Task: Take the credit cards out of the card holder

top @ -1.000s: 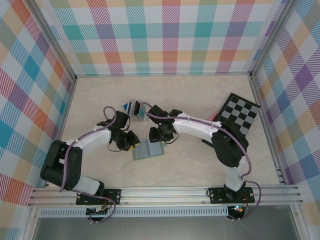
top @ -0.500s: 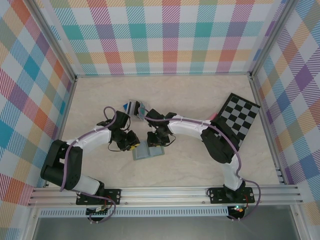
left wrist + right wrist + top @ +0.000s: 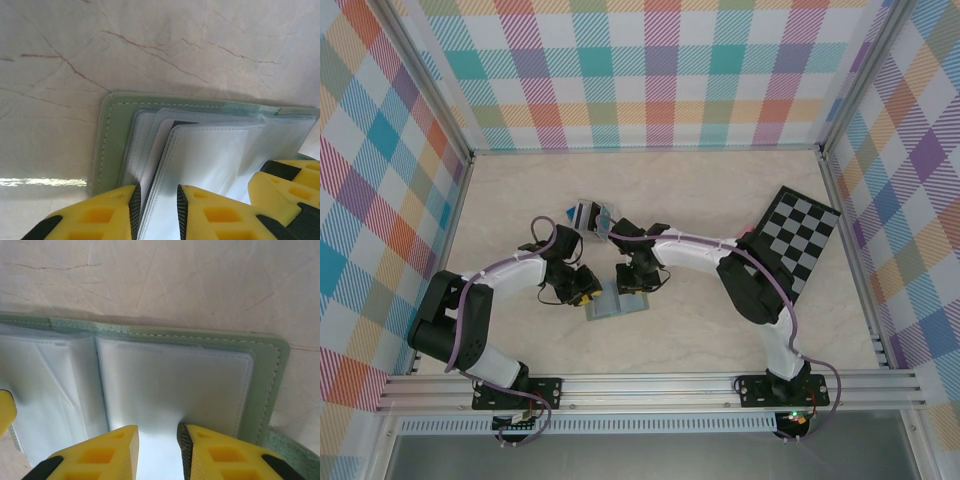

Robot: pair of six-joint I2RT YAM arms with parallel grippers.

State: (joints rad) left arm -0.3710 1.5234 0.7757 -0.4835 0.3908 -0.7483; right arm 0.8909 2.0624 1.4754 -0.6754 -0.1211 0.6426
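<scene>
grey-green and pale blue inside, the holder (image 3: 610, 306) lies open and flat on the counter (image 3: 720, 190), between the two hands and touching both. over the last second the right hand (image 3: 158, 430) has slid in from just beyond the holder's far edge and now sits over its right-hand panel, fingers a narrow gap apart, with the pale pocket running under them. they have drawn closer together on the way in. whether they press the panel or only hover, i cannot tell.

the left hand (image 3: 157, 192) has barely shifted. its fingers stand close together at the holder's other side, and the stitched edge of a clear sleeve runs up into the gap between them. it looks like a pinch on that leaf, but i cannot tell if it is clamped.

just ahead of the left fingers a dark sliver (image 3: 184, 123) shows inside the fanned sleeves, maybe a card's edge.

my reading: the holder is now pinned from both sides, so the pull can start, though no card is out yet.
</scene>
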